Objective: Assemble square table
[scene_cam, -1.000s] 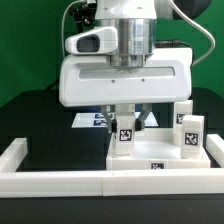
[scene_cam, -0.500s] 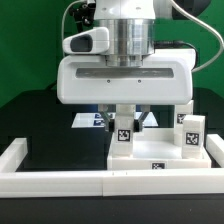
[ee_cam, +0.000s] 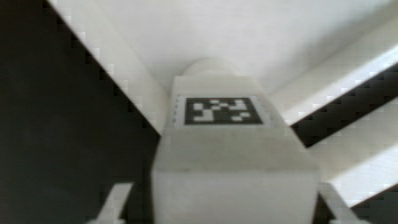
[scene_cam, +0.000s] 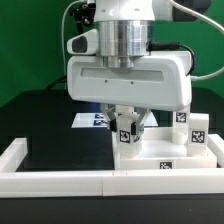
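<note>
Turned well round in place, the pincer (scene_cam: 126,124) grips a small white tagged block leg (scene_cam: 125,133) upright on the white plastic square slab (scene_cam: 160,160), beside two more legs (scene_cam: 190,130).
</note>
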Action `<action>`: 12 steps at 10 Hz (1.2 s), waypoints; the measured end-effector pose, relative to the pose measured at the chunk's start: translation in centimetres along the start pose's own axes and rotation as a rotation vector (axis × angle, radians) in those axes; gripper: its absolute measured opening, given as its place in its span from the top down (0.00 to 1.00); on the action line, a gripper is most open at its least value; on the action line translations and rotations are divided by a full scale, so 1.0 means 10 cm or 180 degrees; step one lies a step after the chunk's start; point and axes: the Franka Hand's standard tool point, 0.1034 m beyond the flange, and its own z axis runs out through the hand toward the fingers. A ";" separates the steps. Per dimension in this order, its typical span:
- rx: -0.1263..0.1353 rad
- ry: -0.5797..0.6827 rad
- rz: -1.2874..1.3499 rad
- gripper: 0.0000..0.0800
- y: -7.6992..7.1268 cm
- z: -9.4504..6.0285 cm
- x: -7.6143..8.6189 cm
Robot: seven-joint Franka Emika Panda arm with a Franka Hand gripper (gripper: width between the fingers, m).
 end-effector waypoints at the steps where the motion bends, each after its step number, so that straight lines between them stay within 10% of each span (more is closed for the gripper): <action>1: -0.0001 -0.0003 0.0292 0.64 -0.03 0.00 -0.02; 7: -0.0009 -0.0036 0.1540 0.64 -0.08 0.00 -0.08; 9: 0.0002 -0.0051 0.1724 0.49 -0.10 0.01 -0.09; 10: 0.0003 -0.0051 0.1666 0.25 -0.10 0.01 -0.09; 12: 0.0021 -0.0028 0.1424 0.20 -0.08 0.02 -0.08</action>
